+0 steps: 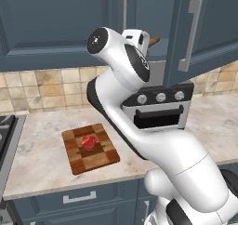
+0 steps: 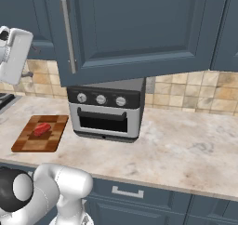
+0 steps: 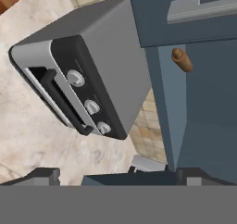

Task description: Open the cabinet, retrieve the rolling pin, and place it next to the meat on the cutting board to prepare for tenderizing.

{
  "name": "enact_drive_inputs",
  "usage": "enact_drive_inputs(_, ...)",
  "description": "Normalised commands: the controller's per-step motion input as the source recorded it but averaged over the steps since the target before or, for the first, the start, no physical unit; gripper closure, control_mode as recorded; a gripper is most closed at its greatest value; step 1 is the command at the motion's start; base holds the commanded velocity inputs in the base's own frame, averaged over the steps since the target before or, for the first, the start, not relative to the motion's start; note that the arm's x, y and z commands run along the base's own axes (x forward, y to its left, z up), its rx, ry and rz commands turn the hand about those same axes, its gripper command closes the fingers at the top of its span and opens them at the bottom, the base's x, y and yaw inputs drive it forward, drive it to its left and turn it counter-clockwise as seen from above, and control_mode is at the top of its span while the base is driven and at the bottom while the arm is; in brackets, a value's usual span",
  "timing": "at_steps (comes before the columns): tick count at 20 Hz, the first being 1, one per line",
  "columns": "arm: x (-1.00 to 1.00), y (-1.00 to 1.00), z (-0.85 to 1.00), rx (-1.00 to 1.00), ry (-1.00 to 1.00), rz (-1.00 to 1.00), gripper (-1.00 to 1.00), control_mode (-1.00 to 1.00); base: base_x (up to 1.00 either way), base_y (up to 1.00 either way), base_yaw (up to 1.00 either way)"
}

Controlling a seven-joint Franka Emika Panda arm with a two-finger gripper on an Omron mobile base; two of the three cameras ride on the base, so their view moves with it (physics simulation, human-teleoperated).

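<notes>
Cabinet [image 2: 139,29] doors stand open above the counter [image 2: 186,145], and the rolling pin [image 3: 182,60] lies inside on the shelf, one brown end poking out past the arm in the left base view. The pincer [image 3: 115,174] is spread wide and holds nothing. I judge the hand could knock the open door [image 1: 204,24] or the toaster oven [image 2: 107,110] while reaching in, because both are close. Most of the pin is hidden. The meat [image 1: 89,142] sits on the cutting board [image 1: 100,159].
</notes>
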Motion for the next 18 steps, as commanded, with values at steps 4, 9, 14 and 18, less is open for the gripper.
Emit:
enact_drive_inputs(4,0.16,-0.31,0.0,-0.1,0.05,-0.12,-1.0,-1.0,0.0,0.0,0.0)
enact_drive_inputs(9,0.12,-0.31,0.0,-0.08,0.04,-0.09,-1.0,-1.0,0.0,0.0,0.0)
enact_drive_inputs(14,0.12,-0.35,0.0,-0.05,0.04,-0.05,-1.0,-1.0,0.0,0.0,0.0)
enact_drive_inputs(18,0.01,-0.46,0.0,-0.04,0.03,-0.05,-1.0,-1.0,0.0,0.0,0.0)
